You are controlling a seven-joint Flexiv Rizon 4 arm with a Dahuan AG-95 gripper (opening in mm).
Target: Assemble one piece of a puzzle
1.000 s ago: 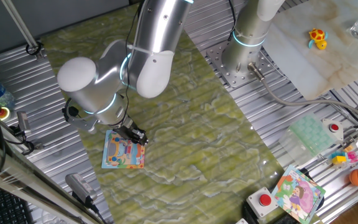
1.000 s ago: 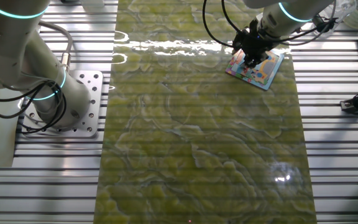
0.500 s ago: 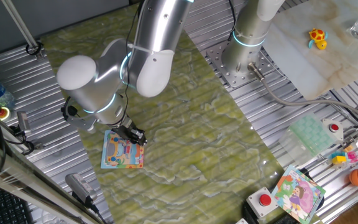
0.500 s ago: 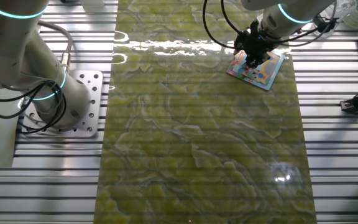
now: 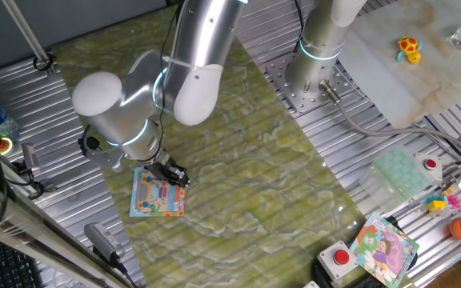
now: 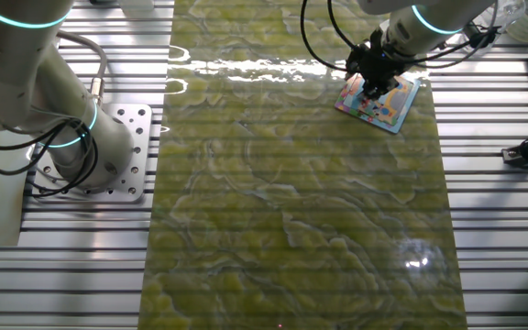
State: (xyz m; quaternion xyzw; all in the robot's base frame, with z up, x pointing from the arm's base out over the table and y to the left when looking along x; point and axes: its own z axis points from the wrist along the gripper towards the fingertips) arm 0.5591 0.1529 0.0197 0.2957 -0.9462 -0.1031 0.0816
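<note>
Since the earlier frame the puzzle (image 5: 158, 194) and gripper (image 5: 176, 178) shift slightly left. Gripper sits low on the puzzle's edge; jaw state indeterminable. Piece not visible, presumably under the fingertips; seating appears unfinished, release pending

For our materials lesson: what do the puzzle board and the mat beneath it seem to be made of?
Puzzle: probably printed cardboard, flat and thin with a matte colourful picture. Mat: likely glossy vinyl or plastic sheet with a green marbled print; bright glare streaks in the other fixed view suggest a smooth sheen.

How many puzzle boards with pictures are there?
2. The puzzle lies on the green mat under the gripper; the purple-and-green board sits at the table's edge. Others may be hidden.
</note>
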